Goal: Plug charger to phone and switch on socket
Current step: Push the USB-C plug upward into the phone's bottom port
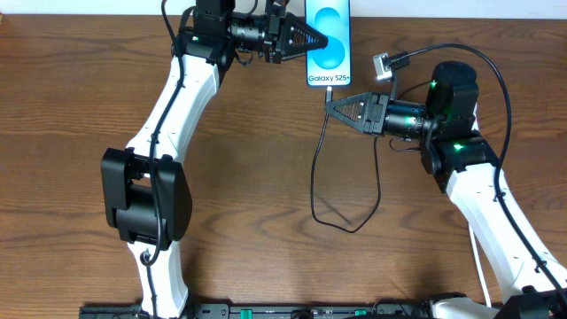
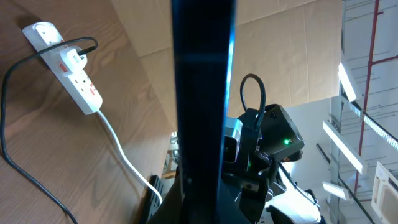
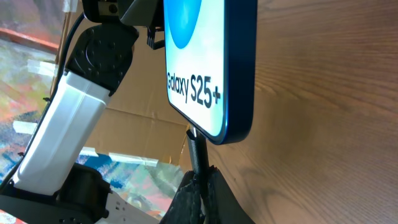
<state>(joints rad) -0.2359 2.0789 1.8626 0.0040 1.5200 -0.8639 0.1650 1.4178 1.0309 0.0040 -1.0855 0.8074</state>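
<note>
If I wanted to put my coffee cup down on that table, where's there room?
The table has its widest bare wood between the left arm and the charger loop. There is more left of that arm, and between the loop and the right arm. Top centre is crowded: the left gripper and right gripper meet at the phone.

Soft, even light leaves faint shadows on the wooden table [image 1: 248,177]. The phone [image 1: 330,66] screen glows (slightly washed out); in the left wrist view it blurs dark, centre frame.

Table [image 1: 257,151]: dark brown wood grain. Backdrop: tan cardboard panels [image 2: 286,56]. Far right: white ceiling with strip lights, red pipe [image 2: 372,56].
</note>
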